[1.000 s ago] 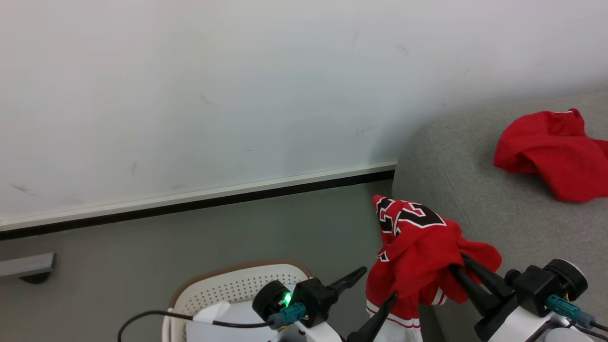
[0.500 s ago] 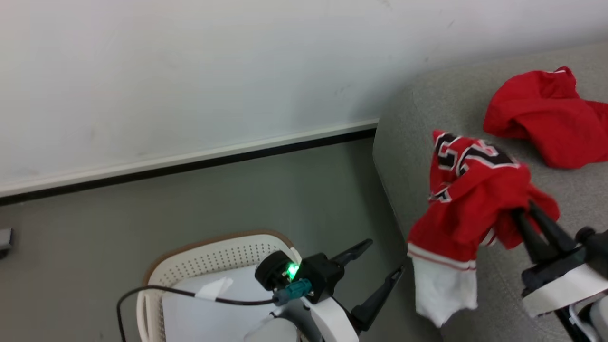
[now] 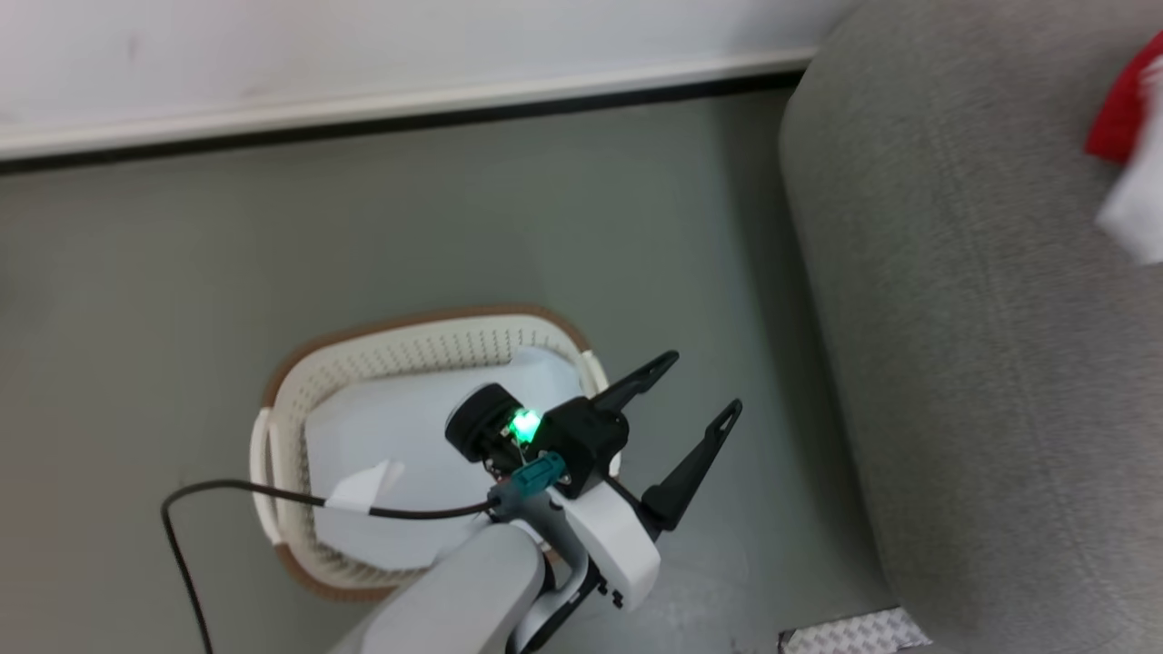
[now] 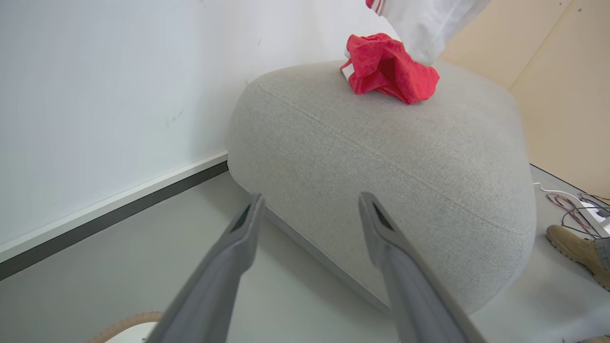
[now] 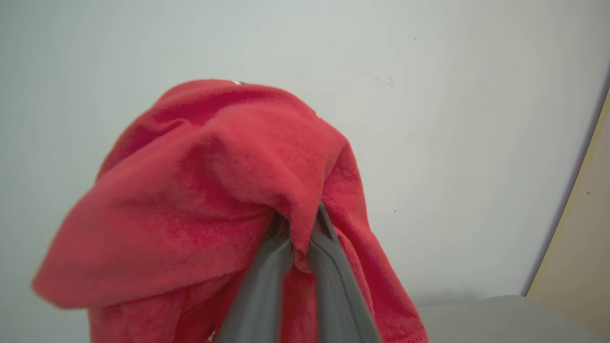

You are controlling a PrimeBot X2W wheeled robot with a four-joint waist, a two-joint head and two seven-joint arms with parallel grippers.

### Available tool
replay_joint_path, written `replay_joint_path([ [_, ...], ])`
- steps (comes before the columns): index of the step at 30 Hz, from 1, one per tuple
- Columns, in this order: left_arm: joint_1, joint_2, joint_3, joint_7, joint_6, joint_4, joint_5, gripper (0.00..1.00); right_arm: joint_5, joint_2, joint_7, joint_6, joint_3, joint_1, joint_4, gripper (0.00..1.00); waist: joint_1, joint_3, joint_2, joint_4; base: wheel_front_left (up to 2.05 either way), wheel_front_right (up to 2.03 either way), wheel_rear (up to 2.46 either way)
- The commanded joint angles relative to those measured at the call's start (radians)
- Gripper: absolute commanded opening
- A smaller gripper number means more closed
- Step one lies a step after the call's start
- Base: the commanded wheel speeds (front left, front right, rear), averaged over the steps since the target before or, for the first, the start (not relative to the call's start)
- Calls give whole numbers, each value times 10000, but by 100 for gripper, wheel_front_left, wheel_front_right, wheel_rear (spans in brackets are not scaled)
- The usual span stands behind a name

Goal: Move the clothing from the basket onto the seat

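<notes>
My right gripper (image 5: 298, 224) is shut on the clothing (image 5: 205, 190), a bright red jersey that drapes over its fingers in front of the wall. In the head view a red and white blur of this clothing (image 3: 1127, 136) hangs at the right edge over the grey seat (image 3: 954, 318). Its white end (image 4: 424, 19) dangles at the top of the left wrist view, above the seat (image 4: 381, 143). My left gripper (image 3: 701, 381) is open and holds nothing, just past the right rim of the basket (image 3: 391, 325). Its fingers (image 4: 243, 228) point toward the seat.
A second red garment (image 4: 388, 66) lies crumpled on the seat. A pale white sheet (image 3: 409, 436) lies inside the basket. A black cable (image 3: 245, 490) crosses the basket. A person's boot (image 4: 572, 240) and loose wires (image 4: 572, 205) are on the floor beyond the seat.
The head camera has tipped down toward the basket. My right gripper has carried the clothing up and to the right over the seat. The left gripper has stayed open.
</notes>
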Motion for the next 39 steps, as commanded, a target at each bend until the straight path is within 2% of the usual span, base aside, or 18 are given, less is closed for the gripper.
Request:
replay_joint_path([
  [1,-180,73,62,-37,75,-133,29,100,126,-221,186,-28,-426,-461,257,0,-3,718,0,531,0,0,0],
  [6,-441,273,237,-24,282,-484,136,100,-465,-1049,664,-28,-1756,-1831,1817,0,-3,1489,0,1111,0,0,0],
  [8,-527,315,278,-67,345,-609,183,100,-806,-1120,647,-28,-2207,-2145,2603,0,-3,1726,0,1311,0,0,0],
  [12,-587,362,294,-135,406,-803,219,100,-1936,-973,335,-26,-3291,-2445,4363,0,-3,1975,0,1594,0,0,0],
  [18,-299,405,306,-231,573,-784,100,100,-3638,1,-182,-26,-4665,-2290,6228,0,-3,1799,0,1702,0,0,0],
  [19,-263,418,315,-241,598,-781,80,100,-3877,138,-197,-26,-4828,-2256,6338,4,-3,1745,0,1690,0,0,0],
  [20,-224,448,332,-244,615,-782,53,100,-4026,279,-234,-26,-4987,-2225,6428,20,-3,1696,0,1671,0,0,0],
  [21,-183,487,342,-250,650,-774,31,100,-4203,441,-249,-26,-5116,-2195,6507,58,-3,1633,0,1637,0,0,0],
  [22,-142,515,361,-258,673,-754,10,100,-4360,602,-260,-26,-5200,-2172,6487,84,-3,1551,0,1593,0,0,0],
  [23,-111,530,368,-250,687,-747,-11,100,-4463,693,-247,-26,-5276,-2133,6351,100,-3,1478,0,1554,0,0,0],
  [28,147,519,357,-322,705,-598,-228,100,-4717,1373,-245,-26,-5265,-1303,5358,100,-3,906,0,1352,0,0,0],
  [39,1193,726,809,-786,1063,-298,-685,100,-4182,2526,-247,-26,-4490,1375,2940,100,-3,-724,0,1243,0,0,0],
])
